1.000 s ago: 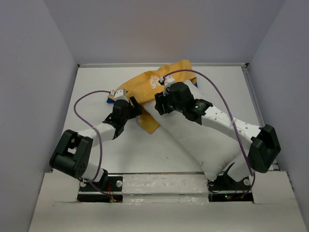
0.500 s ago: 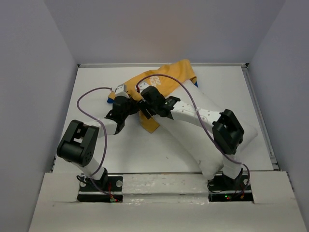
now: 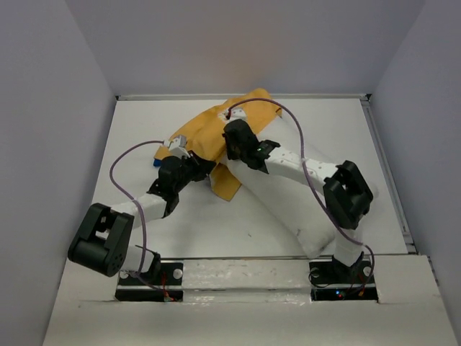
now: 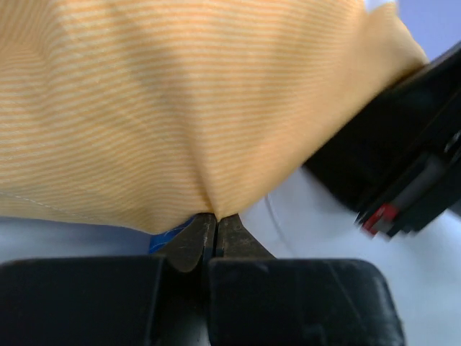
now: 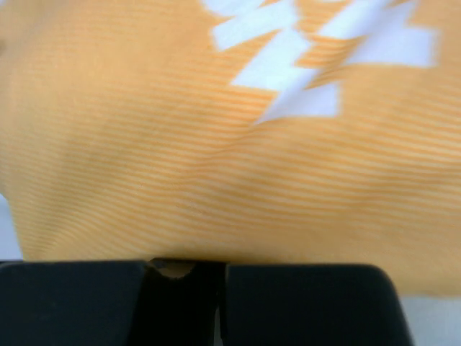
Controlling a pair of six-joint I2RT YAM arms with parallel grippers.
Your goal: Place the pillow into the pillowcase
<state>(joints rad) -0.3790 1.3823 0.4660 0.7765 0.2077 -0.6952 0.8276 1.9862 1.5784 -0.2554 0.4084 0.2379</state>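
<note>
Status: early. Insertion not yet done.

- The pillowcase (image 3: 205,133) lies crumpled at the far centre of the table (image 3: 216,231), yellow-orange side up. A sliver of blue shows at its left edge.
- The pillow (image 3: 284,209) lies diagonally from the centre toward the near right, under the right arm. Most of its white body is bare.
- The pillow's far end meets the pillowcase and runs beneath it. Cannot tell from above whether that end is inside the opening or only overlapped by the cloth.
- The left gripper (image 4: 215,229) has its fingers pressed together on a gathered fold of the yellow cloth, at the pillowcase's near-left edge. Blue fabric shows just beside the pinch.
- The right gripper (image 5: 186,272) is also pressed together. The edge of the yellow cloth comes down into the seam between its fingers, below the white lettering (image 5: 288,65), so I judge it to be pinching the pillowcase too.
- From above, the two grippers sit near each other on the near edge of the cloth, the right one farther back.

Done, by my reading: both arms have a hold on the case.

Left, by my reading:
- spread the mouth of the case
- draw it over the whole length of the pillow toward the near right
- seat the corners
</note>
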